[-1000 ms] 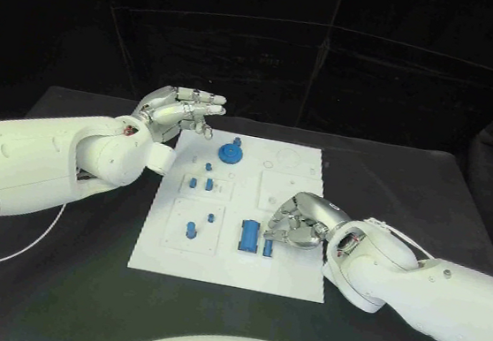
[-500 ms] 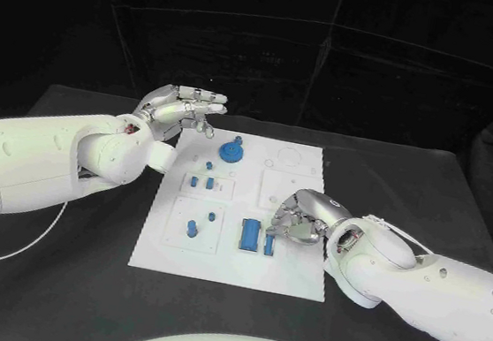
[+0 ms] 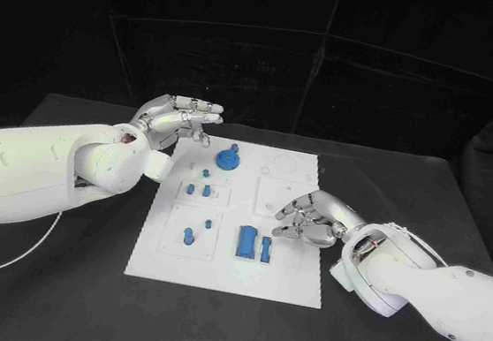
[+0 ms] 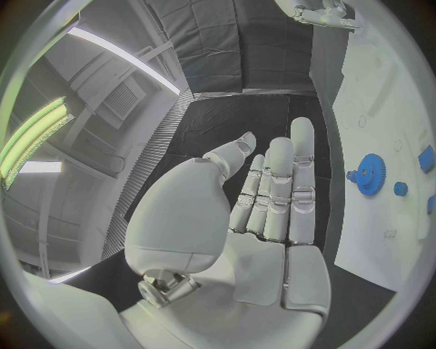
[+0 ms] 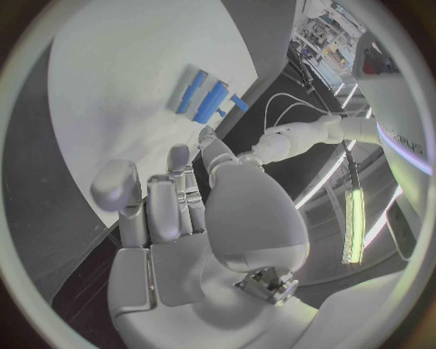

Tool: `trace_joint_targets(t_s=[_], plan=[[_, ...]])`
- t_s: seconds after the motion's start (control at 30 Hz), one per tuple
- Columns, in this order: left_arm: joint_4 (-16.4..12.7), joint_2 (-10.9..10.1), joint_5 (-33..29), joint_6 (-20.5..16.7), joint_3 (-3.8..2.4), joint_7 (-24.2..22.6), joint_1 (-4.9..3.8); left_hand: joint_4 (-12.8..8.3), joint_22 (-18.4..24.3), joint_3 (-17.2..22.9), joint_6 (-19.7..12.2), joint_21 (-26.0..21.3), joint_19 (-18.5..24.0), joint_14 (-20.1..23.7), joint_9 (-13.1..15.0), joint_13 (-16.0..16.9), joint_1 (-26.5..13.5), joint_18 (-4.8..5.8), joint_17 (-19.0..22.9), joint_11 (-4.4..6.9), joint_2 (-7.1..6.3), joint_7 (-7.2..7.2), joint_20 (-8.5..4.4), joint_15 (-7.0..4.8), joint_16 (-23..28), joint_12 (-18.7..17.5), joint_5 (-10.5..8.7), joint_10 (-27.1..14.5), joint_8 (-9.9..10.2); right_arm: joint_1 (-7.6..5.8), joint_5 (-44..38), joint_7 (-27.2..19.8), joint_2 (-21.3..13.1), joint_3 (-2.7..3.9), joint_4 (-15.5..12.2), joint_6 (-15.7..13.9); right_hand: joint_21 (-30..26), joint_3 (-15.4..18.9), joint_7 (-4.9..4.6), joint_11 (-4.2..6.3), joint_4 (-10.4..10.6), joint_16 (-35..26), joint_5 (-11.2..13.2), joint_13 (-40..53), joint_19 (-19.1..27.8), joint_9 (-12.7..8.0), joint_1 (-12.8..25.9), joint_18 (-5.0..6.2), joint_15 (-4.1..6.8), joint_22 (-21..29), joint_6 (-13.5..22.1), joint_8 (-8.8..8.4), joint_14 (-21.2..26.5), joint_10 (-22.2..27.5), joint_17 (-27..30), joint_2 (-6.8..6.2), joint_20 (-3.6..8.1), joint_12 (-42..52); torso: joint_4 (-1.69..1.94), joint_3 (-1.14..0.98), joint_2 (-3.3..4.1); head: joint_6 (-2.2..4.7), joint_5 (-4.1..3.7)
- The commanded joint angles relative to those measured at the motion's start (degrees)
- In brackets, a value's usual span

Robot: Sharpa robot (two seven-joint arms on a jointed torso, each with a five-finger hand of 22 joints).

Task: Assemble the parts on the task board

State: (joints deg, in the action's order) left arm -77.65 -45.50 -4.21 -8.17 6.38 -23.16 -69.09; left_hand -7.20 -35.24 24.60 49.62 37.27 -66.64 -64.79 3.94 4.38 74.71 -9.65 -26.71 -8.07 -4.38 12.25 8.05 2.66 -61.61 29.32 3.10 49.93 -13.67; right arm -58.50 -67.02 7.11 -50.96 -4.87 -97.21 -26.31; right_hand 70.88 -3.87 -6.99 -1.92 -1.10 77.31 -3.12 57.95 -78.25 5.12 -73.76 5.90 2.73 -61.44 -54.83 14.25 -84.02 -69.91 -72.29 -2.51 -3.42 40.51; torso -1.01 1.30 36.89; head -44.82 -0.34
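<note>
The white task board [image 3: 231, 258] lies in the middle of the black table [image 3: 46, 279], its long side running from near to far. At its far end stands a blue gear [image 3: 227, 159] with a small knob on top, and just near of it sits a tiny blue peg [image 3: 206, 173]. Further toward the near side, on the left half of the board, two short blue pegs [image 3: 198, 189] stand side by side in a square recess, and another two small blue pieces [image 3: 192, 231] sit in the recess near of that. On the near half of the board, just right of centre, a long blue block [image 3: 246, 240] lies lengthwise, with a thinner blue bar [image 3: 267, 248] just to its right.

The left hand [image 3: 176, 119] hangs over the table just beyond the board's far left corner, clear of the gear. From the left wrist view its fingers [image 4: 277, 182] are stretched out straight and lie side by side, with nothing in the palm.

The right hand [image 3: 312, 216] hovers over the right side of the board, just right of the block and bar. Its fingers [image 5: 173, 200] are loosely curled with gaps between them, and the right wrist view shows the palm bare, holding nothing. Its fingertips do not touch the board.
</note>
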Motion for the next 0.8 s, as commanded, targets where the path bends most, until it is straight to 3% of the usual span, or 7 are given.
trace_joint_targets(t_s=[0.03,0.13,0.33,0.47,0.6,0.77,0.8], plan=[[0.72,0.42,0.24,0.83,0.03,-1.01,-0.10,0.07,0.40,-0.51,-0.31,-0.87,1.23,1.24,0.14,-0.19,-0.19,-0.82,0.75,0.20,0.50,-0.19,-0.01,-0.07,1.09,0.43,0.18,-0.64,-0.69,-1.70,23.42,-13.03,-0.03,0.14,1.59,-0.70,-12.80,1.02,-0.34,-0.41,0.10,-12.84,-0.72,-9.44,6.88,-0.44,-1.62,3.02,-0.62,15.45,0.38,-0.43,3.20,4.03,12.56,1.45,-0.36,-11.65,-0.32,0.40,-0.84,1.09,-0.45],[2.21,1.16,0.24,1.01,0.14,-1.60,-0.10,0.35,1.85,-0.51,1.12,-3.56,4.76,4.47,0.22,-0.69,-0.59,-0.81,3.48,0.43,0.86,-0.80,0.09,-0.16,5.89,0.05,0.05,-0.66,-2.00,-3.34,34.12,-18.68,0.77,0.15,5.28,1.17,-31.13,1.03,-2.05,-3.20,-0.03,-39.95,-0.63,-22.49,15.84,-1.34,-3.44,4.78,-3.15,31.56,0.98,-2.26,13.90,7.01,34.72,2.59,-1.89,-24.25,-0.54,0.61,-1.63,2.29,-0.71],[6.12,2.92,0.24,1.51,0.40,-3.42,0.01,2.05,8.15,-0.96,3.55,-13.42,14.17,10.37,-0.26,-0.97,-2.75,-0.43,12.39,0.29,0.36,-1.58,2.14,1.96,24.00,-4.48,-0.08,2.47,-1.19,-5.01,50.23,-26.90,5.08,0.45,16.57,4.05,-47.23,0.67,-3.40,-5.46,-0.94,-59.07,-1.58,-36.04,22.03,-1.40,-5.04,4.22,-6.77,42.32,1.21,-5.46,22.30,9.31,46.89,3.53,-5.97,-33.46,-1.31,1.02,-3.06,5.58,-0.59],[9.17,4.33,-0.02,0.79,0.47,-5.03,0.21,3.33,14.43,-2.57,4.91,-21.52,19.24,10.03,-0.27,-0.90,-3.16,-0.75,17.13,-0.24,0.12,-1.80,4.81,3.74,35.58,-10.52,0.02,5.30,1.27,-5.37,56.26,-30.57,10.15,1.86,25.36,4.47,-55.28,2.49,-3.82,-6.95,-1.45,-67.89,-2.40,-42.53,23.91,-1.35,-4.02,4.24,-9.59,47.99,1.78,-8.07,26.27,10.79,54.48,3.64,-9.08,-36.59,-1.85,1.02,-3.32,8.37,-0.61],[12.20,6.48,-1.96,-2.50,0.47,-6.58,0.73,4.04,18.48,-4.62,4.67,-26.12,22.03,10.38,-0.25,-0.88,-2.72,-0.94,20.14,-1.39,0.46,-2.10,6.64,5.36,42.81,-15.54,0.01,4.98,4.04,-5.46,59.31,-32.51,13.93,2.71,30.85,5.44,-62.45,5.43,-3.64,-7.62,-2.57,-73.22,-2.97,-48.78,24.40,-1.34,-2.72,4.91,-10.66,53.29,1.58,-10.47,25.42,11.99,61.17,4.57,-10.90,-36.88,-1.77,0.74,-3.81,10.32,-0.43],[14.75,8.63,-3.69,-5.75,0.46,-7.71,1.30,4.60,21.74,-7.17,4.70,-29.44,24.51,10.28,-0.24,-0.83,-2.03,-0.98,22.26,-2.31,0.97,-2.41,7.88,6.44,48.51,-19.53,0.03,4.91,6.68,-5.50,60.32,-33.66,16.51,3.09,34.01,7.18,-65.99,7.30,-3.79,-8.08,-3.38,-73.81,-3.49,-52.17,24.04,-1.41,-1.98,4.69,-11.20,56.01,1.75,-10.66,24.91,11.76,64.91,5.76,-11.55,-36.95,-1.61,0.49,-3.96,11.49,-0.08],[14.16,8.34,-1.41,-2.18,0.53,-4.57,1.27,7.20,25.52,-12.21,-11.62,-31.53,36.87,26.58,-3.94,-4.38,-23.96,2.88,26.71,1.04,4.38,-5.01,3.09,3.45,51.93,-22.12,-3.10,-11.45,8.55,-5.38,55.90,-29.79,16.19,3.03,33.51,4.38,-70.88,3.87,-0.49,-4.74,1.10,-77.31,-1.25,-53.56,40.43,-5.12,20.45,1.28,-8.54,57.39,17.57,-14.25,42.81,29.22,66.74,2.51,-6.79,-40.51,-1.66,0.70,-3.75,10.94,-0.20]])
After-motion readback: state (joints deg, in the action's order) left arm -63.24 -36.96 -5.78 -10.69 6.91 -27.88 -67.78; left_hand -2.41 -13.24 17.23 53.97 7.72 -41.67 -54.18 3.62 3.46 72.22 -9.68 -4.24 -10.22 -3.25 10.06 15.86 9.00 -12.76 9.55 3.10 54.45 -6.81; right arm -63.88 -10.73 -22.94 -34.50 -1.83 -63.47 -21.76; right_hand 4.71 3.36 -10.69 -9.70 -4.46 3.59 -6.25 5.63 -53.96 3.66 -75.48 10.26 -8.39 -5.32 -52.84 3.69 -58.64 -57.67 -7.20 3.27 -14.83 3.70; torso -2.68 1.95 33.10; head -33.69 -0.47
